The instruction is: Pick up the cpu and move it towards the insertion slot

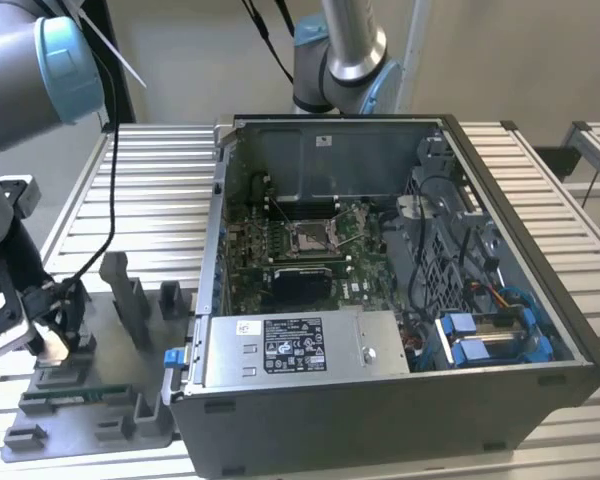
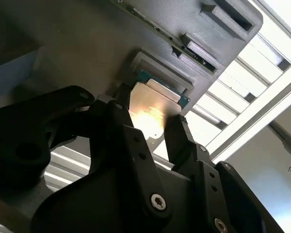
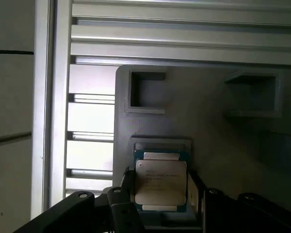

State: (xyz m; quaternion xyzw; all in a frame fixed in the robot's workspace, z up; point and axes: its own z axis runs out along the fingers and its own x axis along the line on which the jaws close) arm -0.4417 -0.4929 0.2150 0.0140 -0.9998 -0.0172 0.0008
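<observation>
Cpu: held in the gripper, silver top up, just above a shallow seat of the grey holder, which is sitting on the slatted table at the exterior view's left.

Gripper: holding the cpu low over the holder. Its fingers are closed on the chip, one at each side, gripping it by its edges.

Insertion slot: lying well apart, toward the exterior view's right, inside the open computer case.

Green memory stick: resting along the holder's near side.

In the second wrist view the gripper hides part of the cpu; glare washes out its top.
</observation>
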